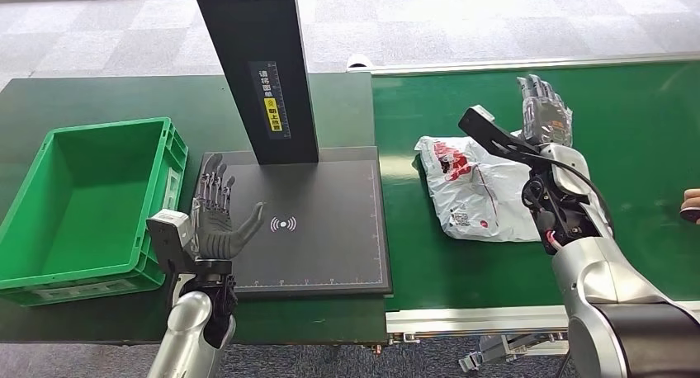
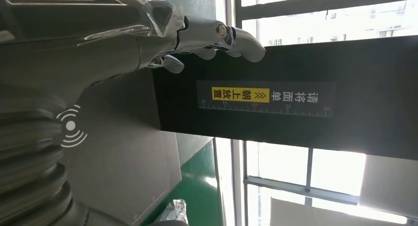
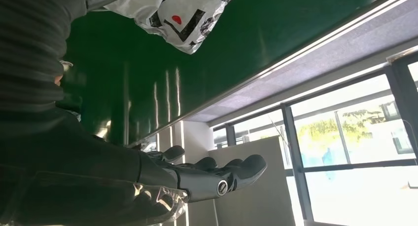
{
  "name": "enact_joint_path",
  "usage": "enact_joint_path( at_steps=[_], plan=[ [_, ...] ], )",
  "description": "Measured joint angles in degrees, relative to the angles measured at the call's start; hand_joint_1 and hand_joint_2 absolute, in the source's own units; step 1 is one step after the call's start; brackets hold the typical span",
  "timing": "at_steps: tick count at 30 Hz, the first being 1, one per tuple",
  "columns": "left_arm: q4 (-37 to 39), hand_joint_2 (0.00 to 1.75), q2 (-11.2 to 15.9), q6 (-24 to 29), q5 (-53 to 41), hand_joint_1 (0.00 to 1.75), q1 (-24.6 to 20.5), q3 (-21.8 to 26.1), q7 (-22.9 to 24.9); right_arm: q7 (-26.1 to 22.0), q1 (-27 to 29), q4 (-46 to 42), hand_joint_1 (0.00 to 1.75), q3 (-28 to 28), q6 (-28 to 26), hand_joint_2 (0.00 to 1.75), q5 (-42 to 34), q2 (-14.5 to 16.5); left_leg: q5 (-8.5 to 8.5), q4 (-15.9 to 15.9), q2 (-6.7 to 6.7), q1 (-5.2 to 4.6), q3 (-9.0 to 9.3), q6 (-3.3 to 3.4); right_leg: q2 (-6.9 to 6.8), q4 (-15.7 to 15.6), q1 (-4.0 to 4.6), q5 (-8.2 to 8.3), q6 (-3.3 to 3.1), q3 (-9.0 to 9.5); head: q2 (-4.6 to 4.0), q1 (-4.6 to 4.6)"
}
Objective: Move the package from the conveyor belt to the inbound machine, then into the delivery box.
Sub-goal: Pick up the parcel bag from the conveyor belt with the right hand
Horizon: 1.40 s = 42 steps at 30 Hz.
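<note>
A white plastic package (image 1: 475,188) with red print lies flat on the green conveyor belt (image 1: 644,130); a corner of the package (image 3: 177,14) also appears in the right wrist view. My right hand (image 1: 543,110) hovers just past the package's far right corner, fingers straight and apart, holding nothing; the same right hand (image 3: 207,176) is stretched out above the belt. My left hand (image 1: 216,217) is raised over the left part of the black inbound machine pad (image 1: 322,229), fingers spread and empty. From the wrist, the left hand (image 2: 207,38) reaches toward the machine's black column (image 2: 296,102).
A green delivery box (image 1: 82,200) stands empty left of the pad. The machine's black column (image 1: 260,64) rises from the pad's far edge. A person's fingertip (image 1: 690,205) shows at the right edge over the belt.
</note>
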Motion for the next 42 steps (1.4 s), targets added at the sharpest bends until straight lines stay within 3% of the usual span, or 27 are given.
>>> enact_joint_path(
  at_steps=[5,7,13,16,19,27,33,35,39,42],
  plan=[
    [0.27,1.75,0.03,-0.26,0.2,0.0,-0.15,-0.19,-0.14,3.99,-0.44,0.57,0.0,0.66,4.07,1.75,1.97,0.05,0.0,0.0,0.0,0.0,0.0,0.0,0.0,0.0,0.0,0.0,0.0,0.0,0.0,0.01],
    [0.5,1.75,0.08,-0.58,0.46,0.0,-0.32,-0.47,-0.26,9.1,-0.86,1.2,0.0,1.3,11.18,1.75,3.29,0.05,0.0,0.0,0.0,0.0,0.01,0.0,0.0,0.0,0.0,0.0,0.0,0.0,-0.01,0.0],
    [2.12,1.75,0.17,-1.79,1.42,0.0,-1.62,-1.84,-0.33,27.23,-0.86,3.46,0.0,1.78,43.33,1.75,4.25,-0.28,0.0,0.01,-0.01,0.0,0.01,0.0,-0.01,0.0,0.0,0.0,0.0,-0.01,0.01,0.01],
    [3.77,1.75,0.17,-1.86,1.92,0.0,-2.71,-2.82,-0.44,30.01,-0.25,4.22,0.0,1.66,50.76,1.75,3.15,-0.81,-0.01,0.01,0.01,-0.01,0.01,0.01,0.01,0.0,-0.01,0.0,0.0,-0.01,0.01,0.01],
    [5.12,1.75,0.16,-1.8,2.37,0.0,-3.39,-3.47,-0.57,30.16,0.29,4.75,0.0,1.34,53.82,1.75,2.17,-1.22,-0.02,0.01,0.01,-0.01,0.01,0.01,0.02,-0.01,-0.01,0.0,0.0,-0.02,0.01,0.0],
    [6.66,1.75,0.19,-1.37,2.69,0.0,-3.75,-3.98,-0.56,28.57,0.86,5.38,0.0,1.28,54.53,1.75,2.42,-1.97,-0.02,0.01,0.01,0.0,0.01,0.01,0.02,-0.01,0.0,0.0,0.0,-0.02,0.0,-0.01],
    [7.31,1.75,0.41,-0.8,3.13,0.0,-3.83,-3.99,-0.5,21.79,1.34,5.39,0.0,0.88,53.39,1.75,1.04,-2.28,-0.02,0.01,0.01,0.0,-0.01,0.01,0.02,-0.01,0.0,0.0,0.0,-0.02,-0.01,0.01],
    [7.43,1.75,0.56,-0.48,3.24,0.0,-3.78,-3.97,-0.5,17.07,1.58,5.35,0.0,0.26,46.39,1.75,-0.4,-2.16,-0.02,0.01,0.01,0.0,-0.03,0.01,0.02,0.0,0.0,0.0,0.0,-0.01,-0.01,0.01],
    [6.27,1.75,0.93,0.18,3.26,0.0,-2.54,-3.72,-0.47,5.99,1.69,4.6,0.0,-3.66,25.77,1.75,-6.39,-0.88,-0.01,0.0,0.01,0.01,-0.02,0.01,0.01,0.0,0.01,0.0,0.0,-0.02,0.0,0.0],
    [5.51,1.75,0.96,0.22,3.17,0.0,-2.0,-3.6,-0.44,0.65,1.69,4.14,0.0,-7.1,19.11,1.75,-9.19,0.62,-0.01,0.0,0.0,0.01,-0.03,0.0,0.0,0.0,0.01,-0.01,0.01,-0.02,0.01,0.01]
  ],
)
